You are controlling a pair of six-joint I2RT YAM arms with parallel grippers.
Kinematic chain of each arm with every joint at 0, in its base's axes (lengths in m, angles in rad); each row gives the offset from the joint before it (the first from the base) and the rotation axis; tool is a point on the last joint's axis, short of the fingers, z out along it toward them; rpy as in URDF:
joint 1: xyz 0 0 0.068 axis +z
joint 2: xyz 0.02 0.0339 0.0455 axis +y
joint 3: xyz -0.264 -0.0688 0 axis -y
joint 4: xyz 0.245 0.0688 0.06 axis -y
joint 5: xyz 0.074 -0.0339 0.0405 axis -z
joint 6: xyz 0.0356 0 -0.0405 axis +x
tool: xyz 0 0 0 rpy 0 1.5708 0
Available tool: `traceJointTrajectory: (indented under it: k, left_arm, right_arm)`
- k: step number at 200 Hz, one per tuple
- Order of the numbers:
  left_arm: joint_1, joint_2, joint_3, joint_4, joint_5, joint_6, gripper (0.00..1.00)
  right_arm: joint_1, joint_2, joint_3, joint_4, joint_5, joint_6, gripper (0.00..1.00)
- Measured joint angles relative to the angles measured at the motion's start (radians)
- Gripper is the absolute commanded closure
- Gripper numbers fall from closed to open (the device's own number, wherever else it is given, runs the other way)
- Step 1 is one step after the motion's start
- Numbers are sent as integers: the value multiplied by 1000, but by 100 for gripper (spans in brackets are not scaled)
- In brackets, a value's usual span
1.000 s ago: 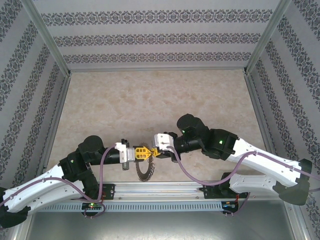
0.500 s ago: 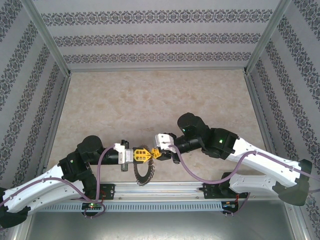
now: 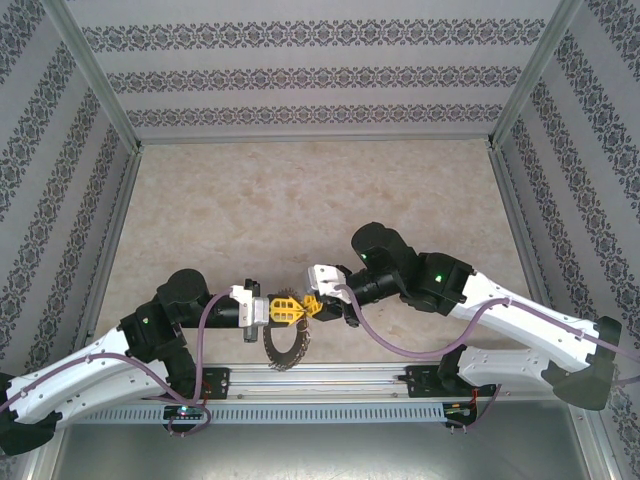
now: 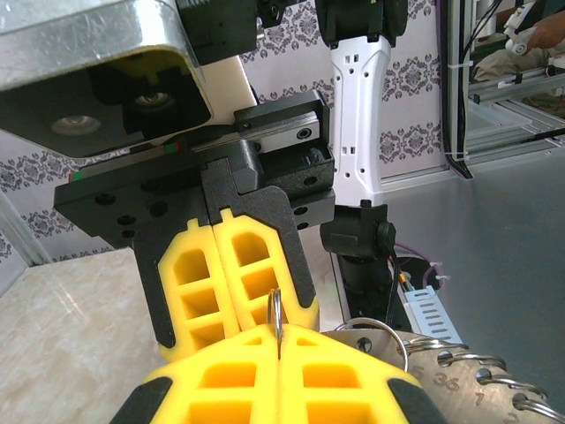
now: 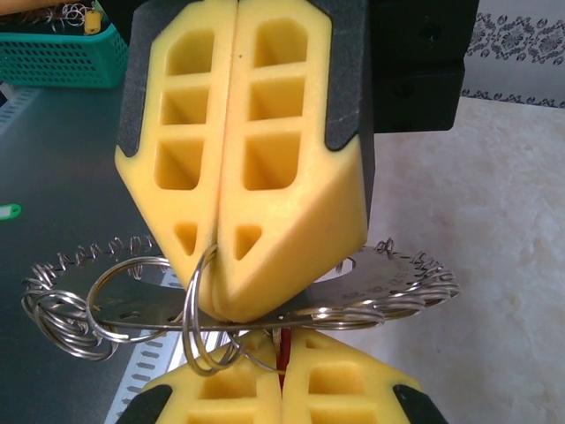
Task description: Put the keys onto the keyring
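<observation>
Left gripper (image 3: 288, 311) is clamped on one wire loop of the keyring (image 3: 285, 346), so the disc hangs below it by the front rail (image 3: 320, 375). Right gripper (image 3: 308, 304) is pinched shut on the red key (image 5: 284, 346), tip to tip with the left, I'd say to feed it onto that loop. Neighbouring loops (image 5: 62, 309) crowd the entry, and the green basket (image 5: 53, 66) is well clear.

Left gripper (image 3: 287, 312) and right gripper (image 3: 309, 305) meet (yellow jaws touching), keyring (image 3: 283, 348) at their near side.

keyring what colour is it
Grey metal, the keyring shows best in the right wrist view.
</observation>
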Motion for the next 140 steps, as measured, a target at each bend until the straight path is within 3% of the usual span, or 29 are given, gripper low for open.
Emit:
traceJointTrajectory:
  k: [140]
  left_arm:
    - [0,-46,0,20,27,-23,100]
  right_arm:
    - [0,-1,0,55,-63,16,100]
